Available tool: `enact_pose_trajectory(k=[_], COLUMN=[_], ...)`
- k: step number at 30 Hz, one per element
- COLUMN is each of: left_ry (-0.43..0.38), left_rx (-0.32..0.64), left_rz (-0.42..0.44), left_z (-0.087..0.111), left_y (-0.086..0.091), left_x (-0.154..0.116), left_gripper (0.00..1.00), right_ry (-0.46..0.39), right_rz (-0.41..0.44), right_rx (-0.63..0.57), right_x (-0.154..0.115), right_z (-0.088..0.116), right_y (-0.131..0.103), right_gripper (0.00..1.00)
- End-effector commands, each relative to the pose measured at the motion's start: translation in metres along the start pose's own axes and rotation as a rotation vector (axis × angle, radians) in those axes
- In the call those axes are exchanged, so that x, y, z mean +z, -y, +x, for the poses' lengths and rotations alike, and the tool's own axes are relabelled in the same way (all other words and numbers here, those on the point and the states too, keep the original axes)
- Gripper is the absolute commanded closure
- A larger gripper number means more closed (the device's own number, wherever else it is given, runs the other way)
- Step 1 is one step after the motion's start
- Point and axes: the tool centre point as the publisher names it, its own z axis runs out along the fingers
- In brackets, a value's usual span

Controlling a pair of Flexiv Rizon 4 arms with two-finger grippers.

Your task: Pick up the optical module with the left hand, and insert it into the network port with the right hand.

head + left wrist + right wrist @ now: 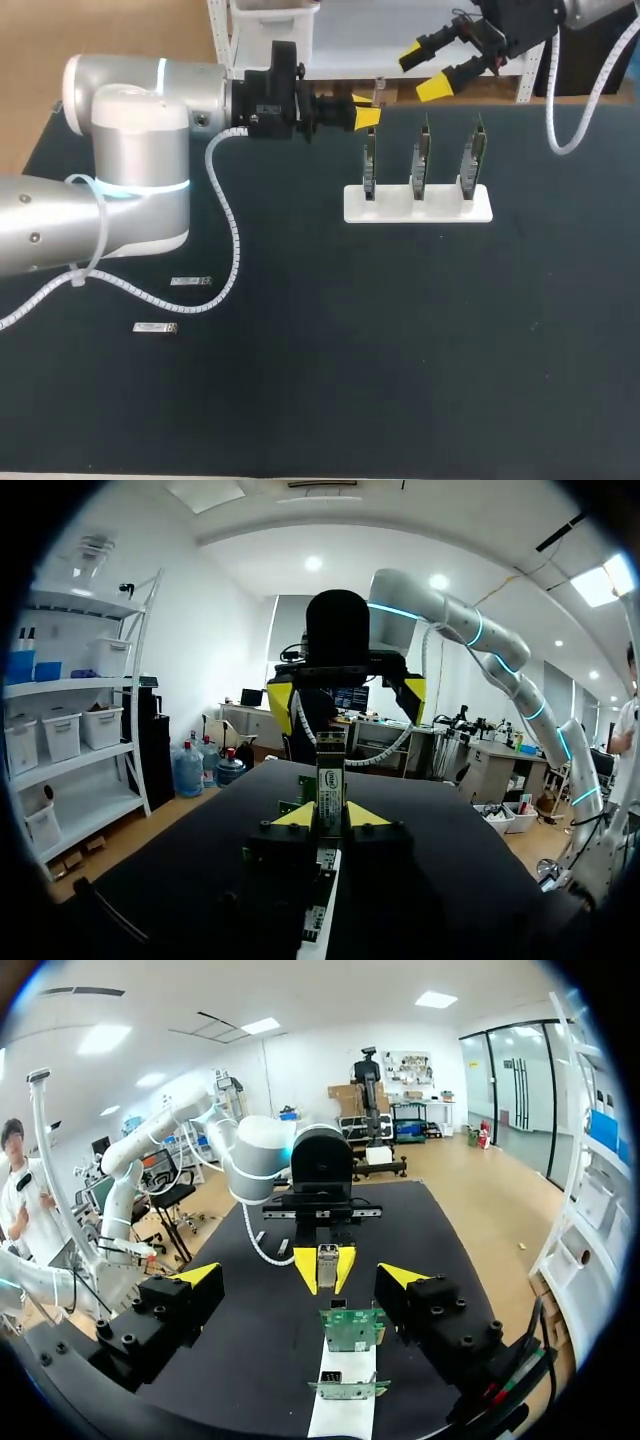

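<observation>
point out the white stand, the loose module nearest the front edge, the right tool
white stand (pixel 445 208), head view, bare base front
loose module (pixel 155 327), head view, its middle
right tool (pixel 427 68), head view, midway between yellow tips

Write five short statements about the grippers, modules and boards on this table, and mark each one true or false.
1. The left gripper is shut on an optical module. True.
2. The right gripper grips a module too. False: it is open and empty.
3. The white holder carries three upright boards. True.
4. One spare module lies on the table. False: two lie there, and, near the left arm.
5. The held module sits in a port. False: it is in the left gripper, short of the boards.
</observation>
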Motion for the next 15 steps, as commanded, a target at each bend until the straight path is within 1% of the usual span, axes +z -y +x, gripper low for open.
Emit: enact_pose_trajectory(k=[1, 9, 15], left_ry=[0.002, 0.002, 0.002], left_rx=[0.001, 0.001, 0.001], left_rz=[-0.006, -0.006, -0.006], left_z=[0.0, 0.0, 0.0], left_y=[0.002, 0.002, 0.002], left_x=[0.0, 0.0, 0.0], left_gripper=[1.0, 1.0, 1.0], right_ry=[0.008, 0.004, -0.018], right_rz=[0.161, 0.146, 0.094], right_rx=[-0.001, -0.01, -0.016], right_x=[0.004, 0.006, 0.01], right_z=[0.002, -0.002, -0.004], right_y=[-0.008, 0.002, 0.009], right_gripper=[0.0, 0.0, 0.0])
